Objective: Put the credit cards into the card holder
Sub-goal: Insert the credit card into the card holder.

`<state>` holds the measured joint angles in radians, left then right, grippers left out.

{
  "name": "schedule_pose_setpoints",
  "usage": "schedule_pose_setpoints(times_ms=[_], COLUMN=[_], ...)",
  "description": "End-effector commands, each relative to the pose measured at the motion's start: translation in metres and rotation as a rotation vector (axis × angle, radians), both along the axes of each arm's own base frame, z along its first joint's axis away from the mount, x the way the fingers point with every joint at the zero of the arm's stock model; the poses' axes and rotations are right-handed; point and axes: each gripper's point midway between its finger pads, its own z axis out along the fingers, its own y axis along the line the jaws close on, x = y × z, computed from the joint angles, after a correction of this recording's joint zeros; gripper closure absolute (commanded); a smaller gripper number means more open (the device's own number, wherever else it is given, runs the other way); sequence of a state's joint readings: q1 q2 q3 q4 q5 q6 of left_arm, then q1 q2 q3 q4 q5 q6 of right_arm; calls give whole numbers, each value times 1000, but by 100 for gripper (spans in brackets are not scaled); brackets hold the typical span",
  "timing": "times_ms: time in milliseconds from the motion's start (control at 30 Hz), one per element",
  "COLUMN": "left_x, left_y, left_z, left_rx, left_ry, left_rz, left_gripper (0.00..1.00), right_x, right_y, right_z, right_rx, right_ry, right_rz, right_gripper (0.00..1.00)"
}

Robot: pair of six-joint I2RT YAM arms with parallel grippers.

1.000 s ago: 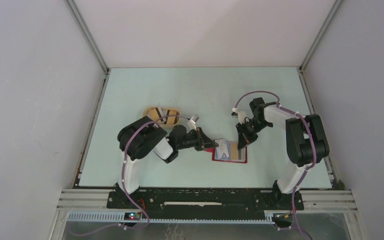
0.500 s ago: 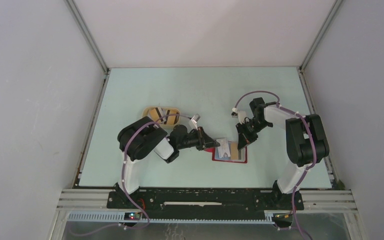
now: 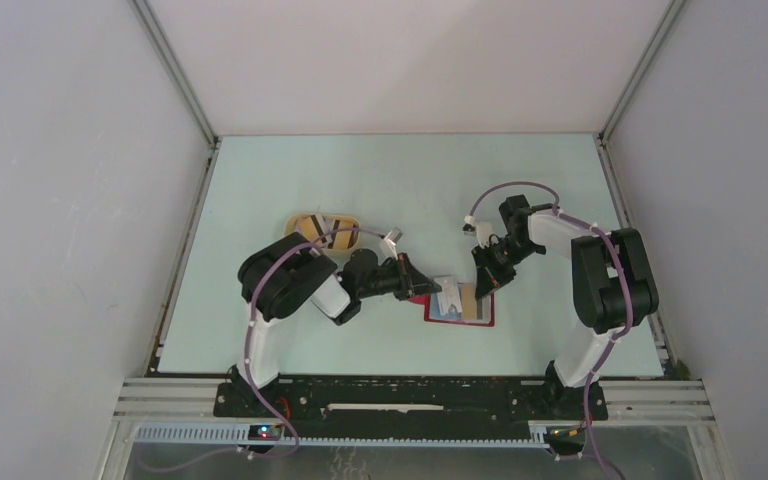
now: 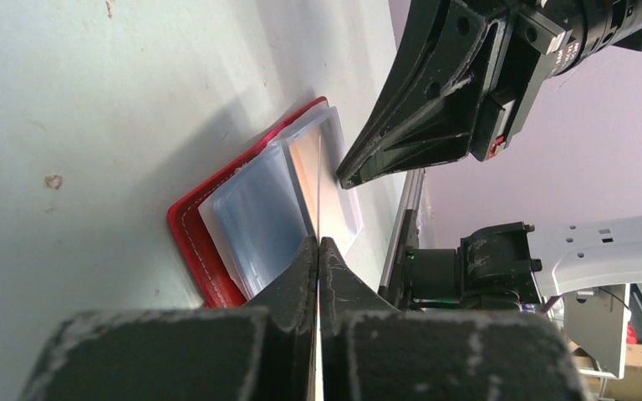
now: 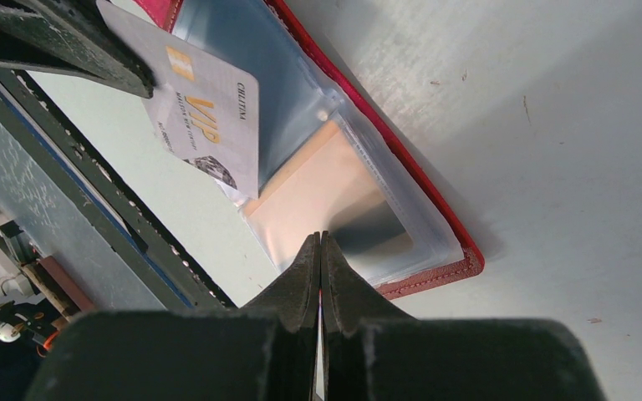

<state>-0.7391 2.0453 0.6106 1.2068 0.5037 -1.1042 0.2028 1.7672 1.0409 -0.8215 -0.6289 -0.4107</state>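
The red card holder (image 3: 460, 318) lies open on the table between both arms, its clear pockets (image 5: 301, 125) facing up. My left gripper (image 3: 426, 290) is shut on a pale credit card (image 5: 209, 117) printed VIP. That card shows edge-on (image 4: 320, 184) in the left wrist view, tilted over the holder (image 4: 188, 230), with its lower corner at a pocket's mouth. My right gripper (image 5: 320, 236) is shut, its tips resting on a clear pocket over a tan card (image 5: 309, 192). In the top view the right gripper (image 3: 481, 288) stands at the holder's right side.
A tan oval dish (image 3: 300, 222) behind the left arm holds more cards with dark stripes. The two grippers' tips stand close together over the holder. Grey walls enclose the table on three sides.
My left gripper has crept slightly right, carrying the pale card further over the holder. The right gripper has stayed in place.
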Motion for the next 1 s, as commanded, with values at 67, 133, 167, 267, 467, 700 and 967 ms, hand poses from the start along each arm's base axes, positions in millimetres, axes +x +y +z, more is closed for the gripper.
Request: schedule_pose_setpoints(times_ms=[67,133,167,267,467,700,967], left_x=[8,7,7,7,4,2,1], left_y=[-8,-8,-7,-3,-5,-13,-16], left_z=[0,-2,-4,-8,-12,-6,-4], left_rx=[14,31,42,87,122,106,105], left_ry=[-56,-61,-63,-70,-70,-81,-98], left_rz=[4,4,4,7,-10,-27,-31], left_gripper=[100,100,100,100,100,100,100], right_x=[9,9,9,10,10,10,10], right_y=[2,2,2,2,2,2,2], right_z=[9,9,9,10,11,12,12], right_rx=[10,10,10,11,13,15,17], right_ry=[-25,-24,-25,-29,-30,-31,-31], right_rz=[-13,-13,-13,-13,-13,-14,-14], right_gripper=[98,98,98,98,98,98,98])
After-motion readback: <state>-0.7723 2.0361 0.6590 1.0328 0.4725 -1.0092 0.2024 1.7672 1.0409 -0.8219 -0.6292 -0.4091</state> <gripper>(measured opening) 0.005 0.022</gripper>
